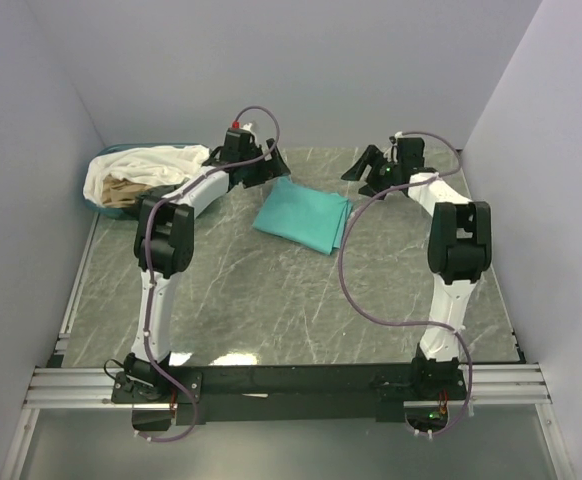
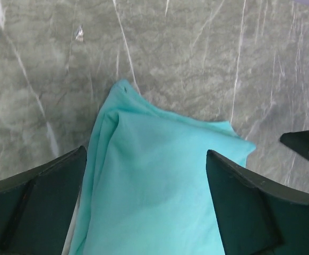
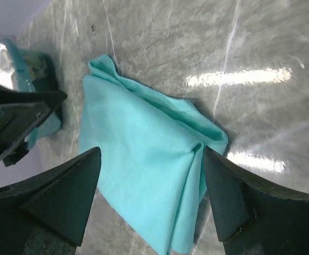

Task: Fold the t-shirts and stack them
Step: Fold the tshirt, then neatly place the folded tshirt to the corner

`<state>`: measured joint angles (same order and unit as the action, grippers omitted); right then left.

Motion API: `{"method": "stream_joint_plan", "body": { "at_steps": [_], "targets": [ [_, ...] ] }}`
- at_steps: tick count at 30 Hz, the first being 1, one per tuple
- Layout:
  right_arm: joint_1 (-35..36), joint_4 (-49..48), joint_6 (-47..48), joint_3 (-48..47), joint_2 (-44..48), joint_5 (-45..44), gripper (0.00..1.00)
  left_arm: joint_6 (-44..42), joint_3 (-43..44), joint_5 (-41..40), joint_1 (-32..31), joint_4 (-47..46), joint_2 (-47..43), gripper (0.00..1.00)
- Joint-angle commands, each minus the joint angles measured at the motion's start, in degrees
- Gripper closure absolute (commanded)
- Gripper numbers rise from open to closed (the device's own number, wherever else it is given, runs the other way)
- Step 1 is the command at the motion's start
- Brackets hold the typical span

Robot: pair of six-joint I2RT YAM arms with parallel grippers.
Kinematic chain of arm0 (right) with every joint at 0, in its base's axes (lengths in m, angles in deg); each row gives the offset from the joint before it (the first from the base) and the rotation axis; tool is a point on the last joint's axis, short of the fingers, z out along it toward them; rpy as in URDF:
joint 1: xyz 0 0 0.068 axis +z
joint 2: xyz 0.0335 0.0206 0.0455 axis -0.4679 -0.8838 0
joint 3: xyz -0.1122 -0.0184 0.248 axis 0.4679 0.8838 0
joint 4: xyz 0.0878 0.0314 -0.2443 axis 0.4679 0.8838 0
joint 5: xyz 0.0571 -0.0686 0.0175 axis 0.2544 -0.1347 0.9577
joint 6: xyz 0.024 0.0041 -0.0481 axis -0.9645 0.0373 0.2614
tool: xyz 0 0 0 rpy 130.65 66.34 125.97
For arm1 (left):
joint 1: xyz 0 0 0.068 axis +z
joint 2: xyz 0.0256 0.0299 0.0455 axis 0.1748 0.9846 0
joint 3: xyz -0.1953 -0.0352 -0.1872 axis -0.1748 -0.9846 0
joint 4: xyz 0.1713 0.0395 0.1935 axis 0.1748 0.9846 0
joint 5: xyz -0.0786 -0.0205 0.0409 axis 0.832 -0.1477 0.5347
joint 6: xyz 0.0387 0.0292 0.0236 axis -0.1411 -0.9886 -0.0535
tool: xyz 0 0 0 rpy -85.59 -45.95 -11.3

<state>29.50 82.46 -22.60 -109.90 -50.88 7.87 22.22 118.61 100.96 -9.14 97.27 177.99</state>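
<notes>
A: Top external view checked first. Found the teal t-shirt (image 1: 303, 215) folded flat on the table (image 1: 271, 310), in the far half, between the two arms. Long axis?

B: Logged as running roughly left to right, slanting a little nearer at the right end. Unable to tell collar from hem.

A: Position against the grippers?

B: Placed the left gripper (image 1: 267, 170) at the far left corner of the cloth. Placed the right gripper (image 1: 363, 166) just beyond the far right corner and apart from it. Recorded both sets of jaws spread wide, gripping nothing.

A: Differences between views?

B: Left wrist view: looking along the shirt, jaws standing either side above the cloth. Unable to confirm contact. Right wrist view: showing a doubled fold edge along one side, plus a rim section of the teal-rimmed basket (image 3: 19, 66) with white cloth in it. Only from above: noted the white t-shirt (image 1: 151, 160) and the beige t-shirt (image 1: 123, 190) heaped in that basket, at the far left corner of the table, well apart from the right gripper.
</notes>
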Motion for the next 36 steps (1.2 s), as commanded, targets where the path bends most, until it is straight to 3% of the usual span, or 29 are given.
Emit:
{"method": "stream_joint_plan", "body": {
  "at_steps": [1, 9, 13, 18, 25, 28, 29, 31, 36],
  "targets": [
    [0.33, 2.08, 3.06, 2.97, 9.27, -5.78, 0.16, -2.3, -4.05, 0.62, 0.13, -2.77, -8.02, 0.01],
    [1.29, 0.06, 4.47, 22.03, 24.12, -6.14, 0.13, -5.2, -11.79, 0.09, -0.05, 2.77, -9.88, 0.01],
    [1.38, 1.12, 5.61, 26.44, 28.61, -6.58, 0.13, -5.47, -12.94, -2.19, -0.31, 4.26, -8.04, 0.03],
    [1.38, 2.17, 7.19, 30.22, 34.06, -6.93, 0.12, -5.99, -10.75, -2.37, -0.92, 5.94, -4.52, 0.2],
    [1.38, 3.23, 8.25, 32.51, 39.68, -6.41, 0.12, -7.14, -6.62, -9.13, -3.74, 13.22, 0.14, 0.48],
    [1.38, 2.17, 7.98, 33.56, 42.67, -5.01, 0.12, -6.09, -6.17, -11.24, -4.17, 15.6, 1.29, 0.69],
    [1.29, 2.09, 7.72, 33.83, 43.98, -4.57, 0.12, -6.08, -7.31, -13.34, -4.87, 16.13, 0.42, 0.84],
    [1.38, 1.73, 7.81, 34.79, 45.22, -4.47, 0.12, -6.35, -9.68, -14.41, -5.93, 17.27, -1.69, 0.99],
    [1.21, -0.99, 7.02, 37.87, 48.04, -2.46, 0.12, -3.11, -28.11, -23.81, -10.15, 15.87, -16.35, 0.99]
  ]
}}
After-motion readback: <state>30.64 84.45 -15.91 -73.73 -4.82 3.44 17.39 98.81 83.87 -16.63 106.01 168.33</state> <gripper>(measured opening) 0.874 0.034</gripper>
